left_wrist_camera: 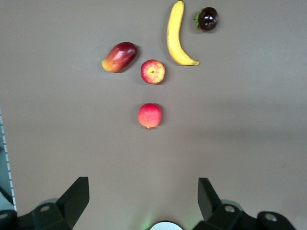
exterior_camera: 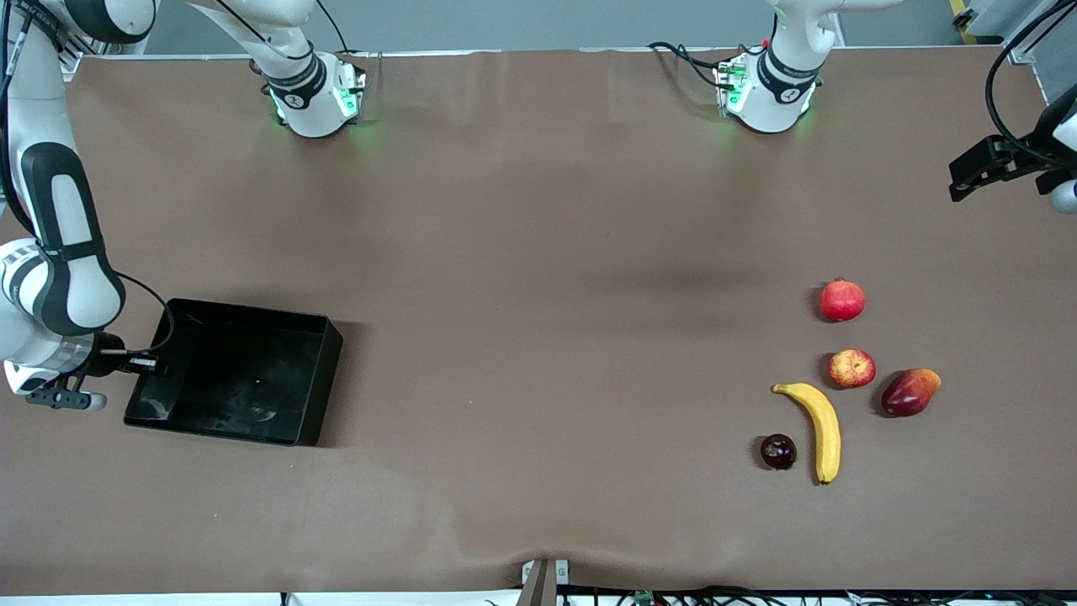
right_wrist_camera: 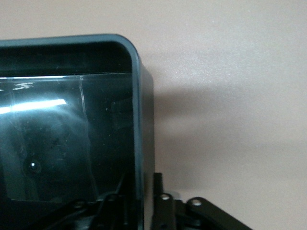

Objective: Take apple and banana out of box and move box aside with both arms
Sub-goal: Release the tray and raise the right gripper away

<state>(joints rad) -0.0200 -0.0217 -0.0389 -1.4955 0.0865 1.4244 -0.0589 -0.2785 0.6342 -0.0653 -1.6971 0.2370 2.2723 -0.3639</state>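
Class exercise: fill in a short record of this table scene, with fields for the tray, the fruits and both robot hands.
tray: black, no fruit in it, at the right arm's end of the table
banana: on the table at the left arm's end, beside the plum
apple: just nearer the camera than the pomegranate
mango: beside the apple, not touching it
left hand: open, empty, up over the table
right hand: at the tray's end wall
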